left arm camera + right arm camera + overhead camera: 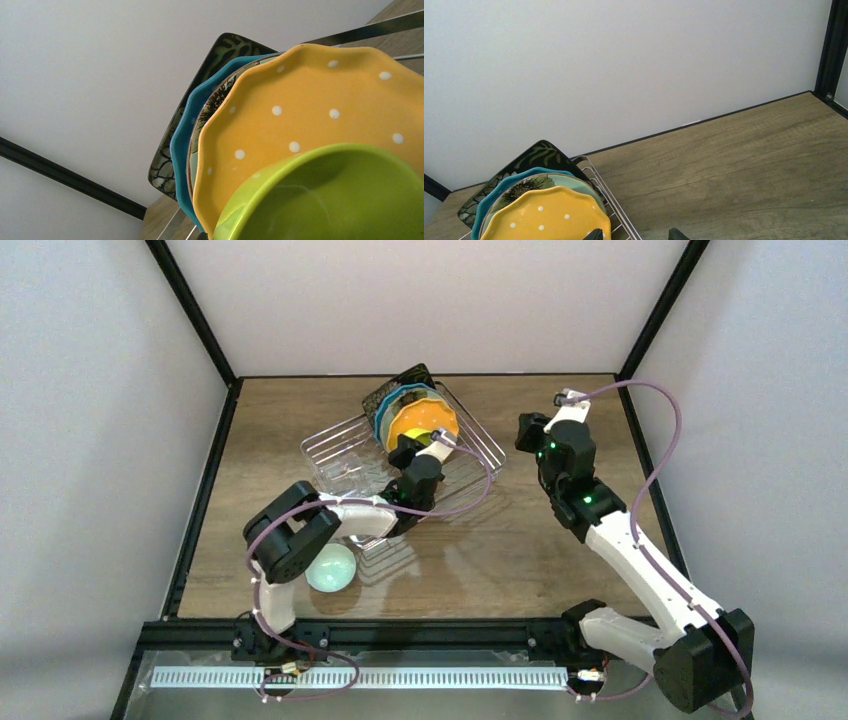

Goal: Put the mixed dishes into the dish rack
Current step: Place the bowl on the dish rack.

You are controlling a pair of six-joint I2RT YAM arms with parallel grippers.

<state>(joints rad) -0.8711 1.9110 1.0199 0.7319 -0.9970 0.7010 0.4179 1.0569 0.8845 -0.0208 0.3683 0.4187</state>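
The dish rack [340,455] lies mid-table. At its far end four plates stand on edge in a row: black square floral plate [534,154], teal plate [534,170], mint flower plate [571,183] and orange dotted plate [420,420]. My left gripper [405,451] is shut on the rim of the yellow-green bowl [345,200]. It holds the bowl tilted just in front of the orange plate [310,105]; only one dark fingertip [202,238] shows in the left wrist view. My right gripper [636,235] hangs open and empty to the right of the rack.
A pale round dish [331,567] sits on the table by the rack's near corner, partly under the left arm's elbow. Black frame posts and white walls close in the table. Bare wood [744,165] lies to the right of the rack's rim [614,199].
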